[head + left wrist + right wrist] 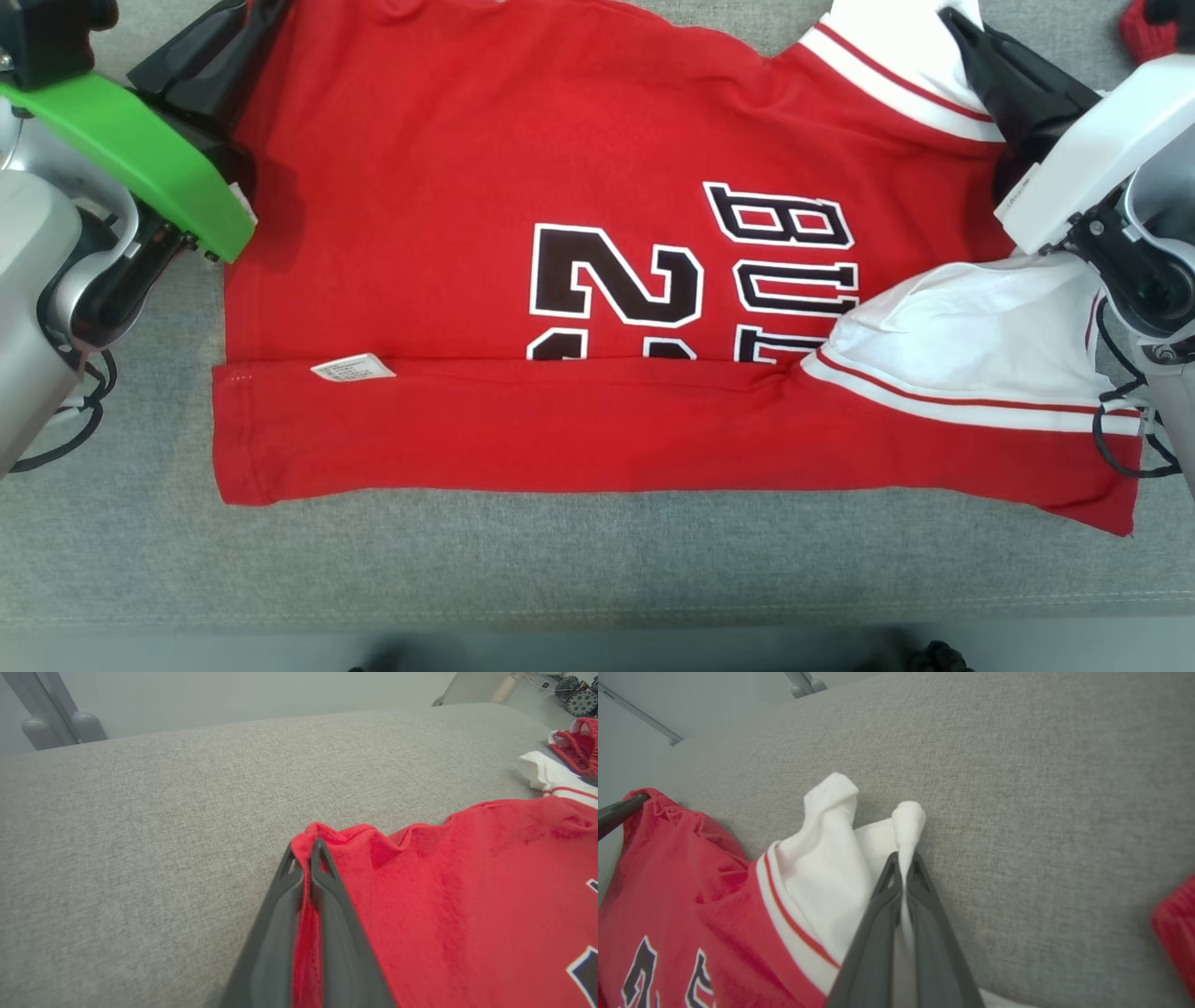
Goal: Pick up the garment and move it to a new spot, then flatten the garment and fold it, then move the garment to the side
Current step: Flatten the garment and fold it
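A grey fabric-covered table (pixel 560 560) lay in front of the robot, with a red shirt (pixel 420 280) spread across its middle. The edge of the shirt nearest the robot was folded over as a long red band, covering the lower part of the black-and-white number and letters printed on the chest. A small white label (pixel 353 368) lay on that fold, towards the left. At the near right, a white sleeve (pixel 980 345) with a red stripe was tucked in over the shirt.

Farther back, both arms reached to the shirt's far edge. The left arm wore a green cover (pixel 140 159). The left claw (pixel 304 851) was pinched closed on a bunched red corner at the far left, with cloth squeezed between its two dark fingers. The right claw (pixel 903 861) was pinched closed on the other white sleeve at the far right, a twist of white cloth poking out past its tips.

Beyond the right claw, another red piece of cloth (pixel 1144 33) lay apart from the shirt.
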Robot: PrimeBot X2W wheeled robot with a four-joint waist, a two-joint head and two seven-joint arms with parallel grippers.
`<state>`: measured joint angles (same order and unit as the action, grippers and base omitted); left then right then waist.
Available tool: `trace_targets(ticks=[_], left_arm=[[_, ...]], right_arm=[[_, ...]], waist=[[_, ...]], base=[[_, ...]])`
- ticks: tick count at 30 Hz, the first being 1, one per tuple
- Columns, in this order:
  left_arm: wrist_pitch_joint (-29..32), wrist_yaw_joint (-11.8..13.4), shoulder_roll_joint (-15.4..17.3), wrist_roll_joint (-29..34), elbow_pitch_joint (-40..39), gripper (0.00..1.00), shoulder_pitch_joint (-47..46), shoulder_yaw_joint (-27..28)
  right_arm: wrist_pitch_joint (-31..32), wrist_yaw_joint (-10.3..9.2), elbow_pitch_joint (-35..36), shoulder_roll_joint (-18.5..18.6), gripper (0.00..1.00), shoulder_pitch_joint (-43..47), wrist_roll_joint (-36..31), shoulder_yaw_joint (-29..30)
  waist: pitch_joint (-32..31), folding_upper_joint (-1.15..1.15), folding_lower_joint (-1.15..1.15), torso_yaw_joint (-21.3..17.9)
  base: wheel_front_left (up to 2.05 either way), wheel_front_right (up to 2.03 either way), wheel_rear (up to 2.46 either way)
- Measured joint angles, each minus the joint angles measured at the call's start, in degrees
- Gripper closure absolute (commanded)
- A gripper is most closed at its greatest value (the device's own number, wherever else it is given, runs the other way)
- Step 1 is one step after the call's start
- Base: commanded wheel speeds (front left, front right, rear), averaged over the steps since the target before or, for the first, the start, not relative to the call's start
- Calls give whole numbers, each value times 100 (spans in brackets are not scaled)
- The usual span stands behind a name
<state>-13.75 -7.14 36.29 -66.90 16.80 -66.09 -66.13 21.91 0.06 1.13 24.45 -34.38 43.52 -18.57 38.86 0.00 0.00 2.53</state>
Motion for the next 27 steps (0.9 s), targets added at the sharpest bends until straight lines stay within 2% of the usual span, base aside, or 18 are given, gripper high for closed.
trace_targets(ticks=[11, 19, 27], left_arm=[[-68, -25, 344, -438, -9, 100, 689, 416], [-67, -25, 533, -660, -334, 100, 1044, 760], [-67, -25, 542, -644, -668, 100, 1267, 950]], right_arm=[[-259, 142, 210, -93, 100, 443, 111, -60], [-270, 109, 442, 40, 100, 651, 151, 33], [-271, 52, 671, 124, 100, 661, 146, 114]], waist=[[-503, 0, 0, -73], [-798, 0, -1, -254], [-768, 0, 0, -323]], base=[[0, 0, 0], [0, 0, 0], [0, 0, 0]])
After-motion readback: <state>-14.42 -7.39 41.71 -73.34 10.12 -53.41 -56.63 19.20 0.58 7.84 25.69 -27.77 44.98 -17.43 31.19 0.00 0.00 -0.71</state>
